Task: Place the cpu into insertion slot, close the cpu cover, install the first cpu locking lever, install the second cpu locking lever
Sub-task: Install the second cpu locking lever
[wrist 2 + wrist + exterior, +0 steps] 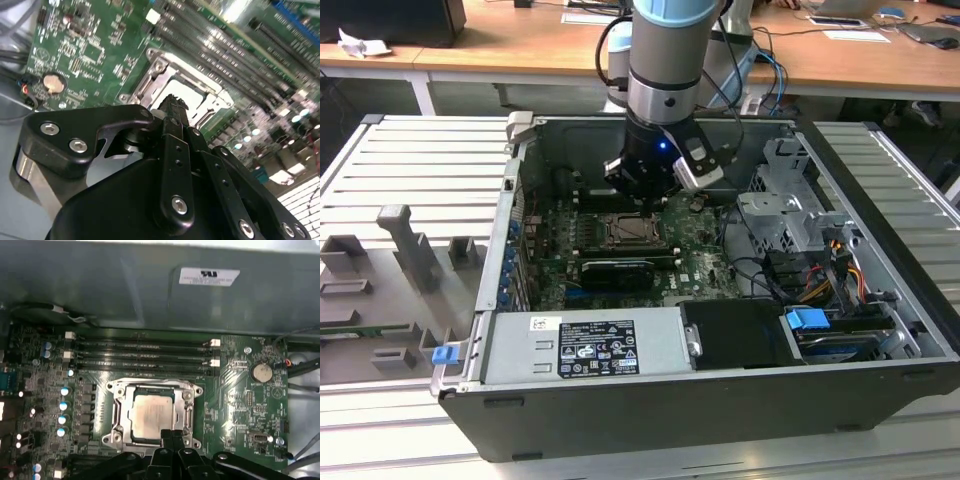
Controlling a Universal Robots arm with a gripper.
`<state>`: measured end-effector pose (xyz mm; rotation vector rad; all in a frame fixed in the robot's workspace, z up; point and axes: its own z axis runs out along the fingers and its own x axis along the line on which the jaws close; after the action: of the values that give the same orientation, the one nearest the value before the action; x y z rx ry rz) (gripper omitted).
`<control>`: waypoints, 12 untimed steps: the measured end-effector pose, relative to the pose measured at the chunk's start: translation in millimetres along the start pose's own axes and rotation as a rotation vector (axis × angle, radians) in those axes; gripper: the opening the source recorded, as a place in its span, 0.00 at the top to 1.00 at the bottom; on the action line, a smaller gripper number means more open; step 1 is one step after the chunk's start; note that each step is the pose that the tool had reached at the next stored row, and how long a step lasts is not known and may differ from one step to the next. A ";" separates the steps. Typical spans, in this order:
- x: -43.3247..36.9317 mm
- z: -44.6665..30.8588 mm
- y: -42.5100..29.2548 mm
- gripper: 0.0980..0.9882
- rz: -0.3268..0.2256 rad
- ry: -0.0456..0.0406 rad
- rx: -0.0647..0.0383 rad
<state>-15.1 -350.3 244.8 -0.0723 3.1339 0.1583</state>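
The cpu (150, 415) lies flat in the insertion slot (120, 439) on the green motherboard, its dull silver face up. The cpu cover (152, 386) lies down around it, and the chip shows through its square window. In the exterior view the socket (635, 232) sits in the middle of the open computer case, and my gripper (642, 195) hangs just behind and above it. In both wrist views my gripper (172, 436) (173, 102) has its black fingers pressed together, holding nothing, with the tips over the edge of the cpu cover (160, 75). The locking levers lie down along the sides of the cover.
Long black memory slots (142, 352) run beside the socket, and a coin battery (260, 372) sits on the board. The case holds a power supply (585, 345), a drive cage (790, 215), cables (820, 270) and a black card (615, 272). Grey fixtures (400, 270) stand at the exterior view's left.
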 end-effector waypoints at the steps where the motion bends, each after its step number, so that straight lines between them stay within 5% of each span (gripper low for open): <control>1: 0.2 -0.2 -3.1 0.99 0.000 0.0002 0.000; 12: 0.6 -0.4 -12.6 0.99 0.000 0.0004 -0.002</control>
<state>-15.1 -362.9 243.9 -0.0720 3.1342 0.1620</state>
